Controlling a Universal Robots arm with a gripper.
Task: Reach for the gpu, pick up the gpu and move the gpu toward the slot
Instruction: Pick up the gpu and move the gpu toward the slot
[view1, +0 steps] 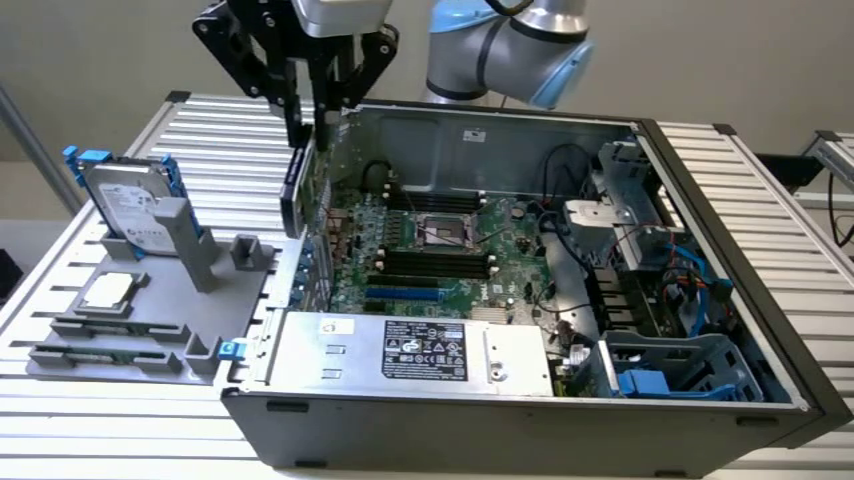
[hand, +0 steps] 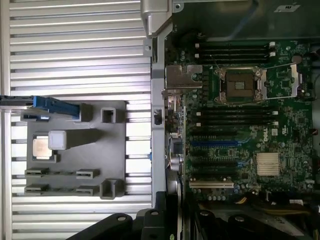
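Observation:
The gpu (view1: 296, 190) hangs edge-on as a thin dark card. My gripper (view1: 311, 122) is shut on its upper edge. The card hovers over the open computer case's wall (view1: 310, 250) on the exterior view's left, beside the motherboard (view1: 441, 250). In the wrist view my gripper's dark fingers (hand: 150, 225) sit over that wall (hand: 157, 125). The card's silvery end bracket (hand: 181, 80) reaches over the board's edge. The blue expansion slot (view1: 400, 295) (hand: 215, 143) lies on the motherboard, lower than the card and apart from it.
A grey fixture (view1: 147, 330) on the slatted table holds a silver hard drive in a blue frame (view1: 134, 205) and a small square chip (view1: 110, 290) (hand: 41, 148). The power supply (view1: 414, 350) fills the case's near side. Cables and a drive cage (view1: 667, 365) crowd the exterior view's right.

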